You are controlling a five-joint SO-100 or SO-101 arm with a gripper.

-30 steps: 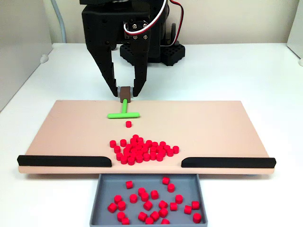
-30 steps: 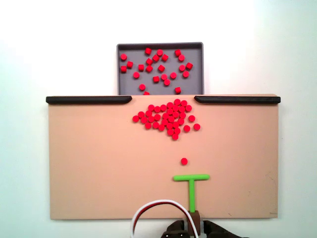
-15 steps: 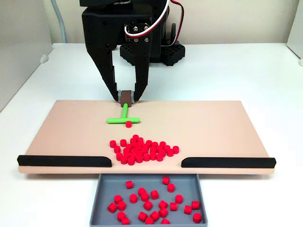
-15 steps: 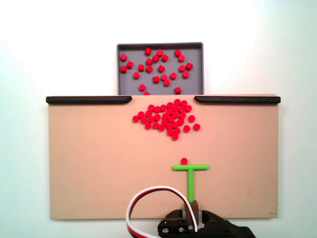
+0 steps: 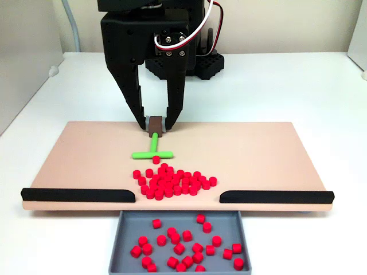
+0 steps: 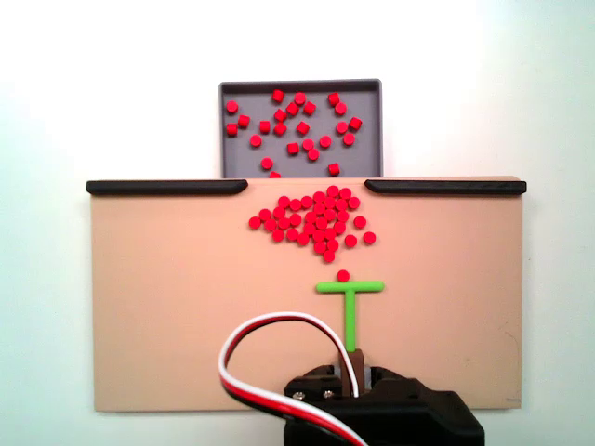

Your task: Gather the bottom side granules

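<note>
- The gripper (image 5: 155, 124) clamps the brown end of the green T-shaped stick (image 5: 152, 151).
- Its crossbar seemingly touches one stray pellet (image 6: 343, 276) below the granules (image 6: 313, 223) on the tan board (image 6: 167, 307).

Bright, even light is flooding both fixed views, washing the white table (image 6: 56, 93) almost featureless. Soft shadows are falling beneath the board (image 5: 275, 149). Focus is holding slightly soft throughout, without noticeable edge distortion.
</note>
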